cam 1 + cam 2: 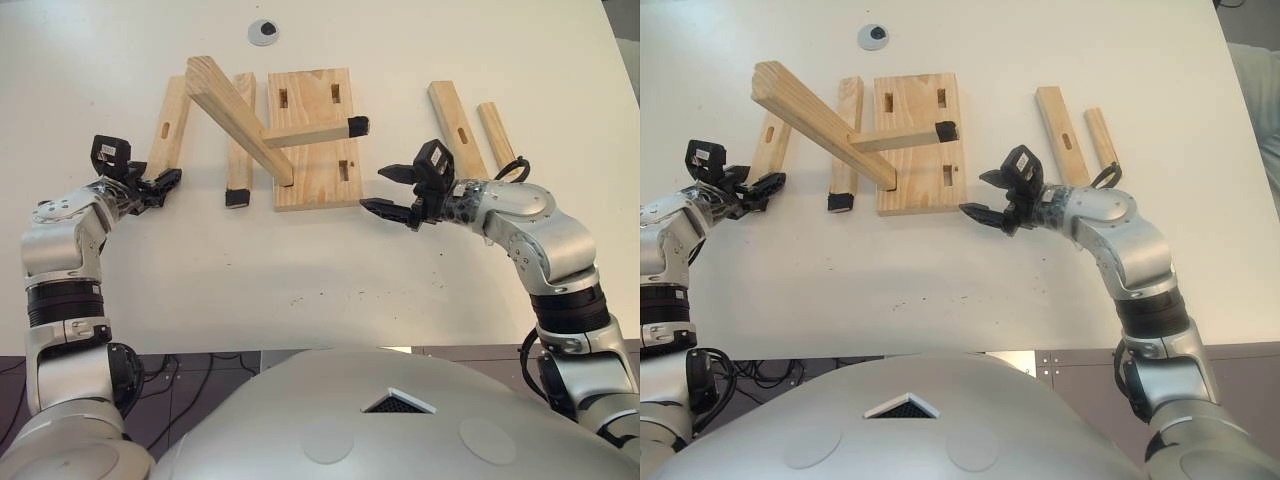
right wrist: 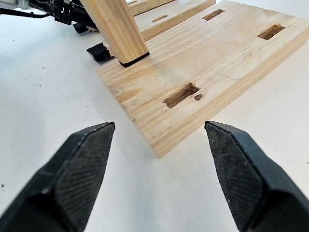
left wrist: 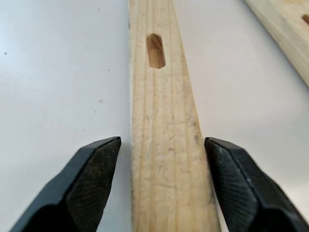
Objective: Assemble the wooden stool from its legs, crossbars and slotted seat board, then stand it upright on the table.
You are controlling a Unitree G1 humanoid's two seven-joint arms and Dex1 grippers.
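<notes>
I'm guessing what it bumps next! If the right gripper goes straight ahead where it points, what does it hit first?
Most likely the near corner of the wooden seat board, lying flat just ahead of the open right gripper. How close it is is hard to judge.

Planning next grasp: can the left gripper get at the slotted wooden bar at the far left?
Probably yes: the left gripper is open and straddles the slotted wooden bar, with nothing in between.

A white table (image 1: 300, 270) spreads under even light, its near edge meeting dark tiled floor (image 1: 205, 378) and loose cables (image 1: 158, 372)
</notes>
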